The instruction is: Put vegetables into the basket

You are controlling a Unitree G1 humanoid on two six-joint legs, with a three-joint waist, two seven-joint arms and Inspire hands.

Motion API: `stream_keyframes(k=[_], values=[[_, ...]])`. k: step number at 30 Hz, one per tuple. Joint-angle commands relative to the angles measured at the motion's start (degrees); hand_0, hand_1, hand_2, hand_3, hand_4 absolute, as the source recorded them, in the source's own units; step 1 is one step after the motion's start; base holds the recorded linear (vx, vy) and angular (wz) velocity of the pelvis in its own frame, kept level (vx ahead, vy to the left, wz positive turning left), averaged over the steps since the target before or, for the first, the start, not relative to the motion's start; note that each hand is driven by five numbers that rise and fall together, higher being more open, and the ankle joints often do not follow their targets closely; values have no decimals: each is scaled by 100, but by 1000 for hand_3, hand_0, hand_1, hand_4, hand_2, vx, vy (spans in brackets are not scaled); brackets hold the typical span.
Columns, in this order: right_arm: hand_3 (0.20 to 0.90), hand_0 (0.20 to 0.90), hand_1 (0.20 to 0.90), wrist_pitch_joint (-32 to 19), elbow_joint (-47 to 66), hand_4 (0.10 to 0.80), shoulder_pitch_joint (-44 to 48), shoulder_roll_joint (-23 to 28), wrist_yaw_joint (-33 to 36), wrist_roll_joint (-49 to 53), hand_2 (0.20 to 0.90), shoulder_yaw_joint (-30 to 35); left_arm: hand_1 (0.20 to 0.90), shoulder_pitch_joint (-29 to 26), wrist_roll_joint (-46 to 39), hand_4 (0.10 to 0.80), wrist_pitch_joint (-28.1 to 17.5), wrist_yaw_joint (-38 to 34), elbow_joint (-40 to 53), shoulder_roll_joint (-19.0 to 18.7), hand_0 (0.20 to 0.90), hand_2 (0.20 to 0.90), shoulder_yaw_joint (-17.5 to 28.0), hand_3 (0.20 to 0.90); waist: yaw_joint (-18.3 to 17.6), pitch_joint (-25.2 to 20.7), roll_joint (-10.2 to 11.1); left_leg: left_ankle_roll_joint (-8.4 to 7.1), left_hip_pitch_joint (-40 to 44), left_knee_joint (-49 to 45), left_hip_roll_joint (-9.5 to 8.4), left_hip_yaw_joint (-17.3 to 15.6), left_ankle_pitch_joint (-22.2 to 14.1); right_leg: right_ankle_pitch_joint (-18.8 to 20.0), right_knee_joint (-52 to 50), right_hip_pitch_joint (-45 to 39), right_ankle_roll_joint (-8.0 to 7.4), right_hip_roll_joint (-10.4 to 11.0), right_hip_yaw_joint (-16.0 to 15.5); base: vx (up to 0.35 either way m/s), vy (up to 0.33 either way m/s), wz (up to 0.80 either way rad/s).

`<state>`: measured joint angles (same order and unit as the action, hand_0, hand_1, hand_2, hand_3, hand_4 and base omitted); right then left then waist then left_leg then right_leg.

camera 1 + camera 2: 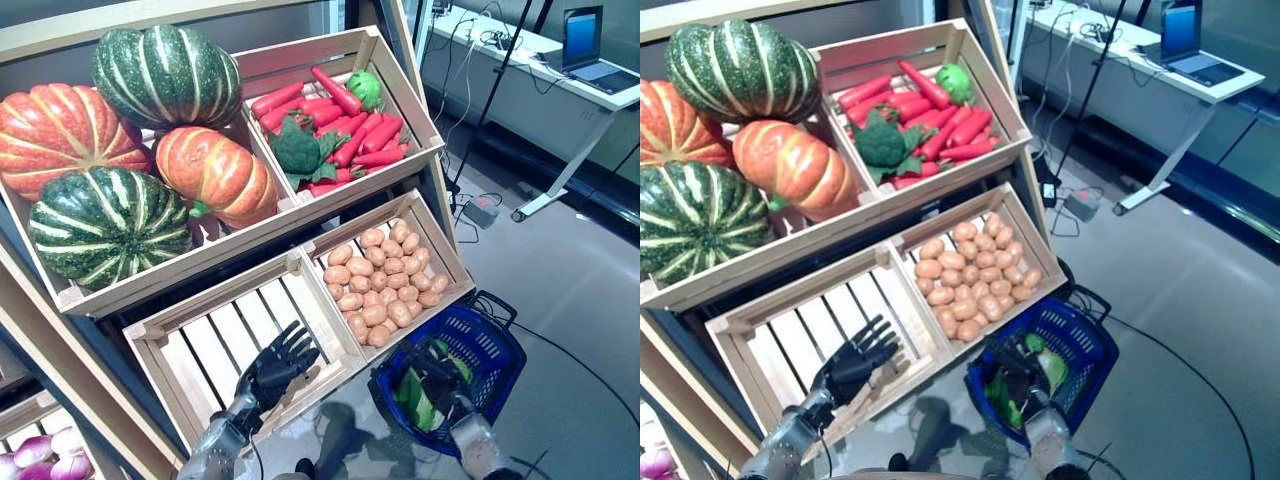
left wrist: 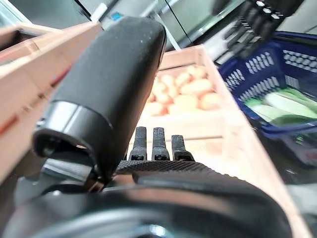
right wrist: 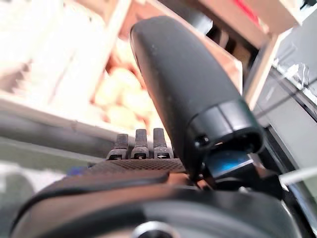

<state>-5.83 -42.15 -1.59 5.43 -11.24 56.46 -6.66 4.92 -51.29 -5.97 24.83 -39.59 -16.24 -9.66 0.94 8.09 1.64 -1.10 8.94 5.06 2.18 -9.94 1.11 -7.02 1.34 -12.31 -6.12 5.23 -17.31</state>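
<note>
Down at the floor beside the stand's lower right corner, your blue basket [image 1: 490,350] sits with green vegetables [image 1: 1050,368] already lying inside it. Your right hand [image 1: 440,372] hangs over the basket's near edge, above the greens; its own wrist view shows the thumb and fingers running out straight, holding nothing. Your left hand [image 1: 275,368] is at the front edge of the empty slatted crate [image 1: 225,345] on the stand's lower shelf, fingers spread apart and straight, also with nothing in them. Just right of that crate, at the lower shelf's right end, a second crate holds potatoes [image 1: 385,280], heaped close together. On the upper shelf, the right-hand crate is filled with red carrots [image 1: 345,125], with a dark leafy broccoli [image 1: 298,148] at its near left and a pale green vegetable [image 1: 365,88] at its far right corner. The upper left crate carries four pumpkins: two striped green pumpkins [image 1: 165,70] and two orange pumpkins [image 1: 215,175], packed touching one another. Beyond the stand, a white desk [image 1: 560,85] stands well apart with a laptop [image 1: 590,45] on it.
</note>
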Motion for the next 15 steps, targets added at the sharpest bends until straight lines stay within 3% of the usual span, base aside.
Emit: stream_keyframes(k=[1, 5, 15], values=[[900, 900, 900, -603, 594, 800, 10, 100, -900, -470, 900, -47, 900, -231, 53, 800, -27, 121, -213, 302, 900, 900, 299, 900, -158, -206, -183, 149, 175, -6, -170, -181, -522, 514, 366, 144, 405, -240, 233, -7, 19, 4], [900, 900, 900, -554, 482, 800, -41, 66, -1062, -407, 900, -266, 900, -176, 642, 800, 114, 262, -744, 398, 900, 900, 169, 900, -153, -171, -212, 145, 207, -6, -189, -123, -521, 494, 366, 87, 388, -206, 164, 0, 5, 2], [900, 900, 900, -544, -504, 800, 190, -101, -622, -962, 900, -744, 900, -255, 844, 800, 448, 16, -2080, 702, 900, 900, 52, 900, -33, -188, -309, 155, 125, -6, -254, 43, -520, 449, 366, 84, 377, -121, -16, -3, 2, 8]])
